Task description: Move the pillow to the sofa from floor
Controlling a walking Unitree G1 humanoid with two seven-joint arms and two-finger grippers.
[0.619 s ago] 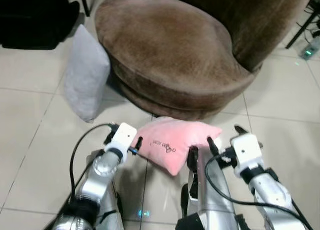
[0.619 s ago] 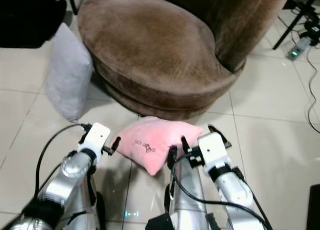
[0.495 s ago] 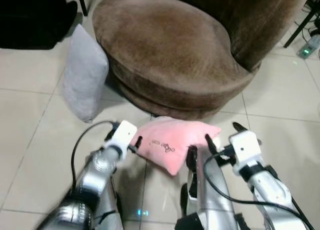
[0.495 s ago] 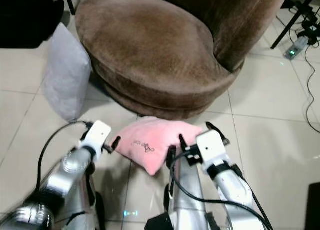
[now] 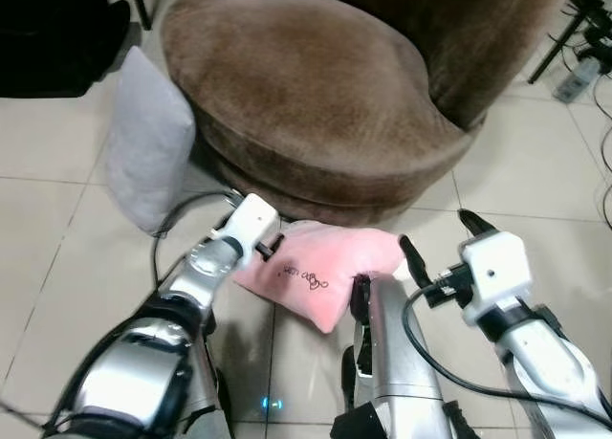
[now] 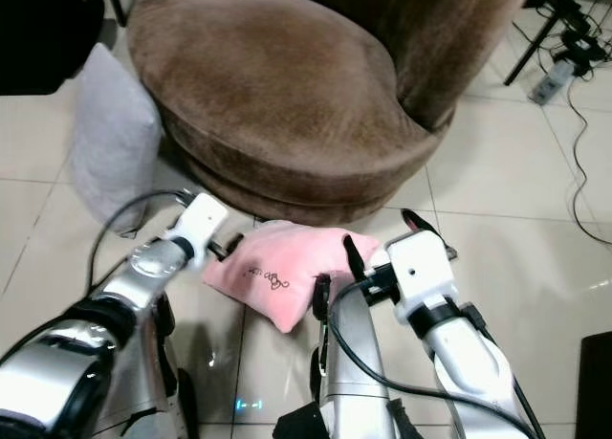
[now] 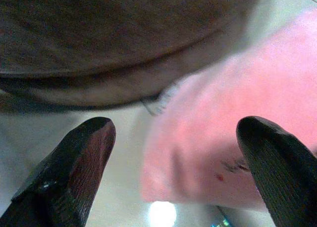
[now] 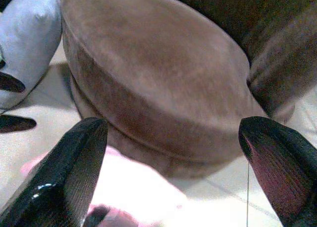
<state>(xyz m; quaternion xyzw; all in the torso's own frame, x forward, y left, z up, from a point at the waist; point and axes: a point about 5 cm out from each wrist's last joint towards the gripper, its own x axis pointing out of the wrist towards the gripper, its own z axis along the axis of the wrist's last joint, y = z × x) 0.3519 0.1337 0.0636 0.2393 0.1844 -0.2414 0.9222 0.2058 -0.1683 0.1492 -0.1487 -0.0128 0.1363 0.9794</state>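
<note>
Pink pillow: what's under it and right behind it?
The pink pillow lies on the tiled floor. The brown sofa base stands right behind it. The floor beneath the pillow is hidden.

Brown sofa (image 8: 158, 88) beyond spread fingers (image 8: 64, 182)

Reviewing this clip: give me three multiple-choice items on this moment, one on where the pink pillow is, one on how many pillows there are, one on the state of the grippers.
1. Where is the pink pillow?
A. on the sofa seat
B. on the floor in front of the sofa
C. on top of the grey pillow

2. How many pillows are in view?
A. one
B. two
C. three

3. How do the left gripper and right gripper stand?
A. both open
B. both shut on the pillow
C. only the left is open

Key: 1 B, it lies on the tiles at the sofa's base; 2 B, pink one plus the grey pillow; 3 A, the wrist views show the fingers spread wide.
</note>
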